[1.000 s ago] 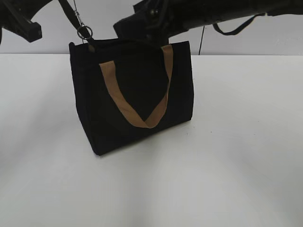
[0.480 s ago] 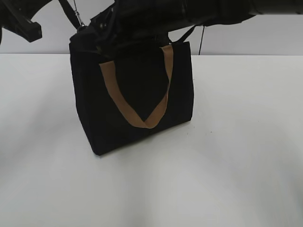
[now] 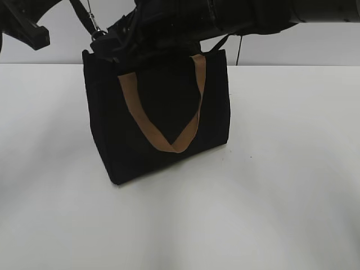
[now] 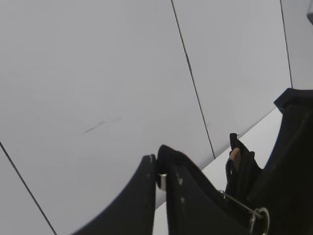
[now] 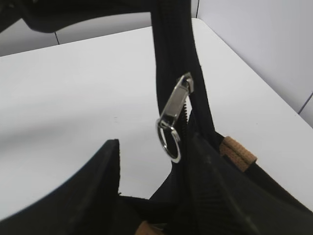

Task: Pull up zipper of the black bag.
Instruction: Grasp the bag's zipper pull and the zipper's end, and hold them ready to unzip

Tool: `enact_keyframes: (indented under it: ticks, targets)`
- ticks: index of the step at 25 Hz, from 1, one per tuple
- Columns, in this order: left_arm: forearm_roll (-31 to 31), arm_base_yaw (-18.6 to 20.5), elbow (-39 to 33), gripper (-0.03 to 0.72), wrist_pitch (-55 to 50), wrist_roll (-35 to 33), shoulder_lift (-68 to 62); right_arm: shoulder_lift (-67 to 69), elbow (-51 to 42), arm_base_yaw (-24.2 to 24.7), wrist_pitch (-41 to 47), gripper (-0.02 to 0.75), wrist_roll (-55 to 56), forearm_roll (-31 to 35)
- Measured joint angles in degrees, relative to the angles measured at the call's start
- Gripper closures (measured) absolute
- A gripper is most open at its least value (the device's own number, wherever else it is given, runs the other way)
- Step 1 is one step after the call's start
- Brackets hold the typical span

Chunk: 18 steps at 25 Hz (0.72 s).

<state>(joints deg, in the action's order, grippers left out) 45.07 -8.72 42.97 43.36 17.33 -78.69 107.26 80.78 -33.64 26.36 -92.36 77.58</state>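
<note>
The black bag (image 3: pixel 157 118) stands upright on the white table, a tan handle (image 3: pixel 163 140) hanging down its front. The end of its zipper runs taut up and to the left from the bag's top left corner. My left gripper (image 4: pixel 161 171) is shut on that end (image 4: pixel 168 154), above the exterior view's edge. My right gripper (image 3: pixel 107 48) reaches across the bag's top to the same corner. Its fingers (image 5: pixel 154 147) are open, with the zipper's silvery slider (image 5: pixel 176 105) and ring (image 5: pixel 168 139) pull between and just beyond the tips. The zipper's teeth show in the right wrist view.
The white table (image 3: pixel 281 169) spreads around the bag, with a pale wall behind. My right arm (image 3: pixel 253 14) spans the upper part of the exterior view. The table's far corner (image 5: pixel 195 22) shows beyond the zipper in the right wrist view.
My right arm has swung left across the bag's top and now covers the top left corner and the ring. The left arm and the bag have stayed put.
</note>
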Motion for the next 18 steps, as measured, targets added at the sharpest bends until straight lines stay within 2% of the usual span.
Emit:
enact_keyframes:
  ticks: [6, 12, 18]
  targets:
    - [0.0, 0.0, 0.0, 0.669, 0.0, 0.0, 0.0, 0.0, 0.0, 0.0, -1.3, 0.395, 0.1, 0.6]
    - [0.0, 0.0, 0.0, 0.669, 0.0, 0.0, 0.0, 0.0, 0.0, 0.0, -1.6, 0.470, 0.1, 1.4]
    - [0.0, 0.0, 0.0, 0.669, 0.0, 0.0, 0.0, 0.0, 0.0, 0.0, -1.6, 0.482, 0.1, 1.6]
